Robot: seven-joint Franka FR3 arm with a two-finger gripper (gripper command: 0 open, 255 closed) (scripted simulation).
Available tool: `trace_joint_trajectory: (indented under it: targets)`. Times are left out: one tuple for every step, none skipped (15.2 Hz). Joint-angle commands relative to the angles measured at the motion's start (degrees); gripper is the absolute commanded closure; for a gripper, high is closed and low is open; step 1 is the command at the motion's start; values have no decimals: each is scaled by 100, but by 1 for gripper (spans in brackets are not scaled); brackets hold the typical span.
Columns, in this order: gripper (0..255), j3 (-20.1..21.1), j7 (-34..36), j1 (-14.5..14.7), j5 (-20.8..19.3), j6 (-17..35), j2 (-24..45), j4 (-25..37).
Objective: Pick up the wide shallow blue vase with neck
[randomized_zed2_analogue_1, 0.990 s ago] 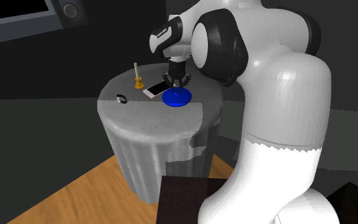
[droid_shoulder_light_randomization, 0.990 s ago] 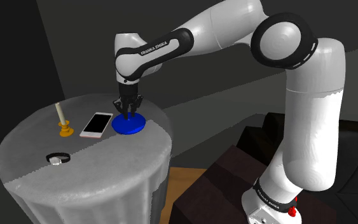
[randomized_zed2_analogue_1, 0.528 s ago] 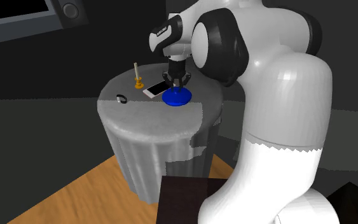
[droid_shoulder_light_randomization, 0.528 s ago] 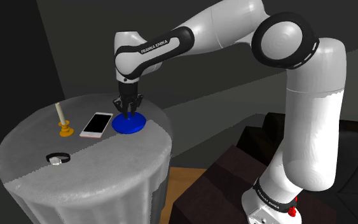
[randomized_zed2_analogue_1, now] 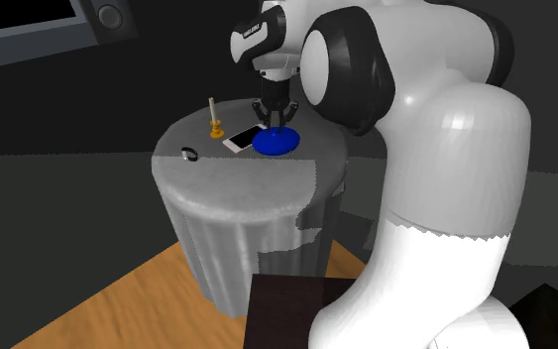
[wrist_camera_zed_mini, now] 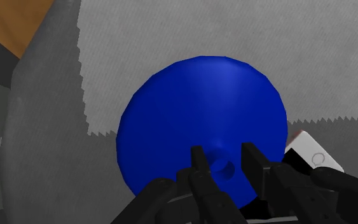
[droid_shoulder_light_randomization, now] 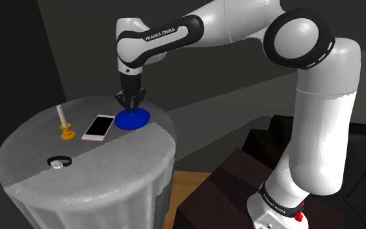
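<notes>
The white arm (droid_shoulder_light_randomization: 240, 26) arches over, wrist pointing straight down. Its black gripper (droid_shoulder_light_randomization: 130, 103) pinches the neck of the blue vase (wrist_camera_zed_mini: 203, 108) between both fingers (wrist_camera_zed_mini: 198, 160)

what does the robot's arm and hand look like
The arm has smooth, rounded white links with dark joints. One dark band carries white FRANKA EMIKA lettering, and a small red mark sits near its base. The hand is all black, with two slim fingers.
</notes>
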Motion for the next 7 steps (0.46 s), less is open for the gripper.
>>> trace_joint_trajectory:
  targets:
    - [255, 4, 5, 3, 5, -139, -36, 103]
    - [255, 6, 5, 2, 9, -207, -58, 150]
    - [255, 8, 5, 1, 13, -276, -79, 198]
    - [255, 9, 5, 1, 16, -345, -99, 248]
    - [255, 11, 5, 1, 20, -415, -117, 299]
    - [255, 11, 5, 1, 20, -425, -121, 306]
    - [255, 11, 5, 1, 20, -425, -120, 307]
